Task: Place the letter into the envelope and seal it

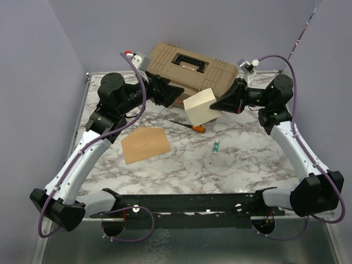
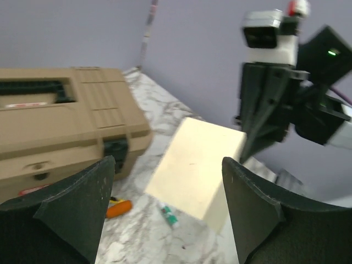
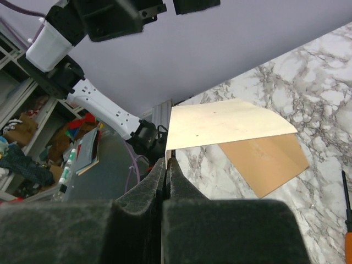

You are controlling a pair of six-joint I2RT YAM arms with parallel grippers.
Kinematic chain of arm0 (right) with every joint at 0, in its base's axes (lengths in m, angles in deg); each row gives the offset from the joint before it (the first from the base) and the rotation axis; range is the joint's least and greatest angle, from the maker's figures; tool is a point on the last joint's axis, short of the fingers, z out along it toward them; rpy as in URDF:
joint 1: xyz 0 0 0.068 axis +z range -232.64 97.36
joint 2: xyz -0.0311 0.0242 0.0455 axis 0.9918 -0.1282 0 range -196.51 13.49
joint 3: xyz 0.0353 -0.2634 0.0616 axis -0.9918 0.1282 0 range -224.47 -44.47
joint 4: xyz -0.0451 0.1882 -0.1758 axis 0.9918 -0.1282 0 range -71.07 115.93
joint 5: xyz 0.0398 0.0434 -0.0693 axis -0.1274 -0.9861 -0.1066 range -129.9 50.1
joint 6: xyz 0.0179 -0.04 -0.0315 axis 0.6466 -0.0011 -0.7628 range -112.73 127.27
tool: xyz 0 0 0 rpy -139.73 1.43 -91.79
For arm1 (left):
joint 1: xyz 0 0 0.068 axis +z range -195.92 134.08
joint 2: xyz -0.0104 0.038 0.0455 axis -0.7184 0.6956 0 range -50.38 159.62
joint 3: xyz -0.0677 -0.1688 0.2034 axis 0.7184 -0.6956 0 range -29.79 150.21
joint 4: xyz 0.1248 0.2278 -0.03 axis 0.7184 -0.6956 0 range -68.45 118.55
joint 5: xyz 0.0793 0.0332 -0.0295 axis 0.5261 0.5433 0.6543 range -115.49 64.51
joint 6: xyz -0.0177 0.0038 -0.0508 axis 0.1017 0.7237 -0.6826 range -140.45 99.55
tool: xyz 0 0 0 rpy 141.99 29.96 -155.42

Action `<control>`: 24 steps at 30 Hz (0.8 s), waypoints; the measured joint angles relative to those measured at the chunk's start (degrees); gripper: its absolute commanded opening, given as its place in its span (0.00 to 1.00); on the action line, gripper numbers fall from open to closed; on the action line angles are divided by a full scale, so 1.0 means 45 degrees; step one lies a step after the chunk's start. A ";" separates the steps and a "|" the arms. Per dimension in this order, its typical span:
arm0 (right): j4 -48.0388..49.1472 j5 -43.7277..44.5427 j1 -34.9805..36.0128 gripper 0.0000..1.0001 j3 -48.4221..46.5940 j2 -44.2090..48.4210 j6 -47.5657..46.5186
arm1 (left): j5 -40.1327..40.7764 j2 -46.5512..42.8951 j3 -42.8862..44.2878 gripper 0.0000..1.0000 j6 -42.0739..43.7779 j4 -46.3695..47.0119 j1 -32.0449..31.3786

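Observation:
The letter (image 1: pixel 201 107), a pale cream sheet, hangs in the air above the table's middle back. My right gripper (image 1: pixel 219 104) is shut on its edge; the right wrist view shows the sheet (image 3: pixel 220 124) pinched between the closed fingers (image 3: pixel 168 165). My left gripper (image 1: pixel 175 93) is open and empty, just left of the letter, with the sheet (image 2: pixel 195 168) showing between its fingers (image 2: pixel 82 203). The brown envelope (image 1: pixel 146 144) lies flat on the marble table (image 1: pixel 242 165), left of centre, and also shows in the right wrist view (image 3: pixel 264 162).
A tan toolbox (image 1: pixel 190 69) stands at the back, behind both grippers. An orange-handled tool (image 1: pixel 192 126) lies under the letter. A small green-and-white tube (image 1: pixel 216 146) lies right of centre.

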 measured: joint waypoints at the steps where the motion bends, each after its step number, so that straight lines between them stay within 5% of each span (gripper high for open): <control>1: 0.0083 0.0005 0.0097 0.01 0.0000 -0.0044 0.0092 | -0.0495 0.0112 0.0000 0.79 -0.0068 0.0214 -0.0219; 8: 0.0350 0.0039 0.0583 0.01 -0.0005 -0.0141 0.0437 | -0.2545 0.0636 -0.0282 0.66 -0.0078 0.0899 -0.1982; 18: 0.0495 0.0102 0.0627 0.01 -0.0257 -0.0199 0.0971 | -0.3313 0.0636 -0.1326 0.45 0.0777 0.0743 -0.2113; 24: 0.0588 0.0102 0.0627 0.01 -0.0437 -0.0199 0.1209 | -0.3410 0.0641 -0.1341 0.45 0.0797 0.0719 -0.2113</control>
